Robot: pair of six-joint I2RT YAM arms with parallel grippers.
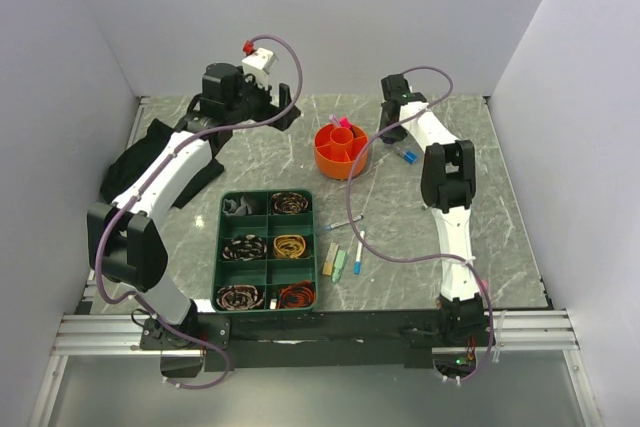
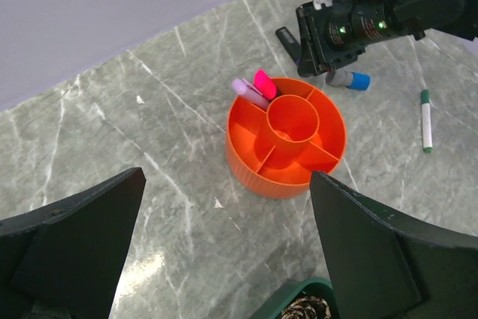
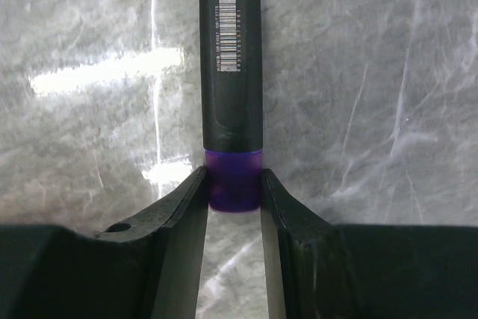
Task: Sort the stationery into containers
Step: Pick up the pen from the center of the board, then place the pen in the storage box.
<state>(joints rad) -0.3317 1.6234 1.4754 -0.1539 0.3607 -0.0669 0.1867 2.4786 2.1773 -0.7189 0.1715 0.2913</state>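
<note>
Right gripper (image 3: 234, 184): low at the far side of the grey marble table (image 1: 500, 217), just right of the round orange plastic desk pot (image 1: 330, 159). Both fingers touch the purple end of a black-barrelled marker (image 3: 231, 65), clamped on it. The marker lies flat on the table.

Left gripper (image 2: 228, 175): jaws spread wide, nothing between them, held above the table left of the pot.

The pot's far-left section holds a pink marker (image 2: 264, 83) and a lilac marker (image 2: 249, 93). A small blue-capped piece (image 2: 351, 80) lies right of the pot.

Thin white pens (image 1: 358, 250), a pale green block (image 1: 341, 264) and a beige block (image 1: 330, 259) lie nearer, just right of the dark green compartment tray (image 1: 316, 247).
</note>
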